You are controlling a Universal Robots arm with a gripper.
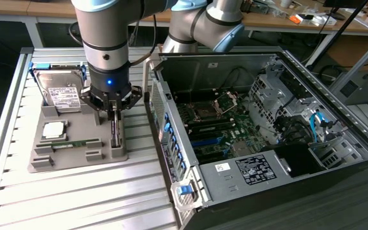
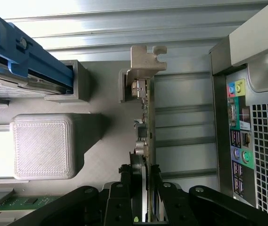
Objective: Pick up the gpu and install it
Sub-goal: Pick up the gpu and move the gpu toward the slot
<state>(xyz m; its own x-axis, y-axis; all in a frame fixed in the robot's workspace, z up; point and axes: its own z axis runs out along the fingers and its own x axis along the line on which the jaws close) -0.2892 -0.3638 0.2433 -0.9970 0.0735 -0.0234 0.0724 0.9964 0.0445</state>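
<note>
The gpu (image 1: pixel 114 133) stands on its edge in a slot of the grey holder tray (image 1: pixel 75 160), at the side nearest the computer case. In the wrist view the gpu (image 2: pixel 145 113) appears edge-on, its silver end bracket (image 2: pixel 143 61) at the far end and the roundish cooler near the fingers. My gripper (image 1: pixel 112 115) hangs straight down over the card. Its dark fingers (image 2: pixel 124 181) sit on both faces of the card, and the gripper (image 2: pixel 141 172) is shut on it. The card still rests in the holder.
The holder also carries a silver hard drive (image 1: pixel 63 93) in a blue frame, a square processor (image 1: pixel 53 129) and a green memory stick (image 1: pixel 69 143). The open computer case (image 1: pixel 280 143) lies at the exterior view's right, motherboard (image 1: pixel 212 129) exposed. Its rear ports (image 2: pixel 239 136) are close beside the card.
</note>
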